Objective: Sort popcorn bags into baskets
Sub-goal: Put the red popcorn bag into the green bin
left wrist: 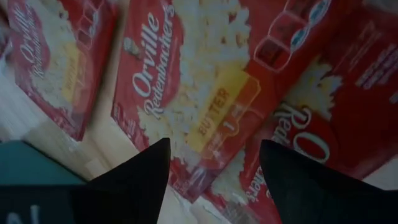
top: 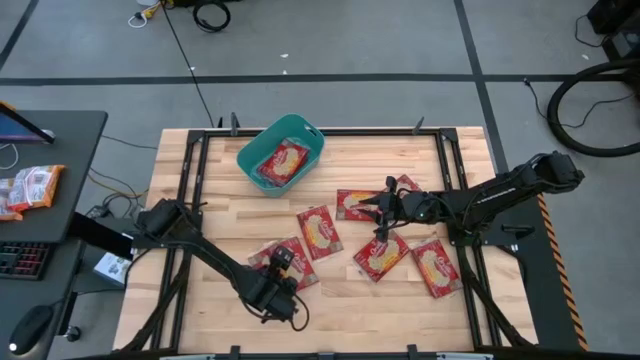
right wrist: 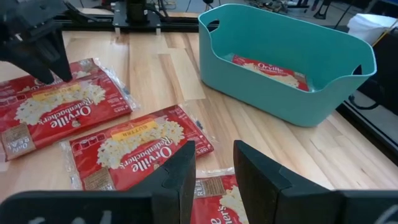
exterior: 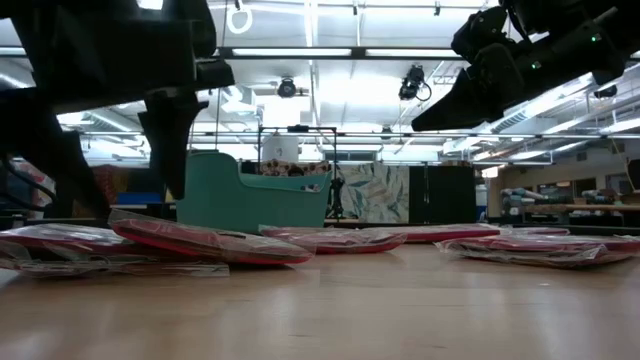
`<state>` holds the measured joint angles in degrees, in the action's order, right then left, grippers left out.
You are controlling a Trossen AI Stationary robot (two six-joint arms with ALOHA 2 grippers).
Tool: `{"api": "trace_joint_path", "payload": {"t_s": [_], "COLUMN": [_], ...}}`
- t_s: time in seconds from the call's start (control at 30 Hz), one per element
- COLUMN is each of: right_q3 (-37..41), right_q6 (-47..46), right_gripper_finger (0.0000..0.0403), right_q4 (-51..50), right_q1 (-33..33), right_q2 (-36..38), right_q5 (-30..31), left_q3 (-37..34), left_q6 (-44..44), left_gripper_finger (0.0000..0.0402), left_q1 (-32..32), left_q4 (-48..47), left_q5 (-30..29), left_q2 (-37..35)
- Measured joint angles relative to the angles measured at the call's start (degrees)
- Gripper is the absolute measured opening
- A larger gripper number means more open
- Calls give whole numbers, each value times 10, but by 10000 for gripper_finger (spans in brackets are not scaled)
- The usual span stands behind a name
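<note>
Several red popcorn bags (top: 318,232) lie flat across the middle of the wooden table. One more bag (right wrist: 270,70) lies inside the teal basket (top: 281,155) near the far edge. My left gripper (top: 281,272) is open, low over a pair of overlapping bags (top: 262,255) near the near edge. Its fingers stand on either side of the butter-label bag (left wrist: 186,93). My right gripper (top: 384,213) is open with a narrow gap. It hangs in the air above the bags (right wrist: 134,149) right of centre, high in the low view (exterior: 480,70). My left gripper points down at the butter-label bag (left wrist: 205,118), with one open finger (left wrist: 134,177) on each side of the bag's lower half. Whether the fingertips touch the bag, I cannot tell. The bag lies flat on the table, over another bag.
A black metal frame (top: 190,190) borders the table (top: 400,310), with rails down the left and right sides. A dark desk (top: 60,140) to the left carries orange-and-white snack packets (top: 30,188) and a keyboard. Bare wood lies along the near edge.
</note>
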<state>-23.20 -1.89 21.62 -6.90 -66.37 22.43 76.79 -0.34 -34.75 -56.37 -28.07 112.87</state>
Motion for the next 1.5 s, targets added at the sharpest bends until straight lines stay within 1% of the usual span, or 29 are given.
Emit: {"api": "trace_joint_path", "payload": {"t_s": [0.13,0.3,0.43,0.53,0.6,0.7,0.9,1.0,1.2,1.37,1.5], "right_q3": [0,0,0,0,0,0,0,0,0,0,0], "right_q6": [0,-9,-9,-10,-11,-16,-16,-16,-16,-24,-24], "right_gripper_finger": [114,114,114,114,114,114,114,114,114,114,114], "right_q4": [7,9,10,11,11,11,11,11,11,10,10], "right_q1": [0,0,-1,-1,-1,-1,-1,-1,-2,-2,-2], "right_q2": [0,0,0,0,0,0,0,0,0,0,0], "right_q5": [-1,-15,-16,-16,-16,-18,-27,-28,-31,-31,-31], "left_q3": [-10,-31,-37,-37,-37,-38,-38,-38,-39,-25,-12], "left_q6": [2,16,17,18,27,40,40,41,39,-1,-57], "left_gripper_finger": [246,243,243,231,209,159,55,15,4,3,2], "left_q1": [3,8,15,23,28,35,50,51,51,60,83], "left_q4": [2,34,44,50,56,70,95,95,87,53,29], "left_q5": [9,-1,-3,-1,11,22,23,22,28,31,28], "left_q2": [5,4,3,3,3,3,4,4,-14,-69,-126]}}
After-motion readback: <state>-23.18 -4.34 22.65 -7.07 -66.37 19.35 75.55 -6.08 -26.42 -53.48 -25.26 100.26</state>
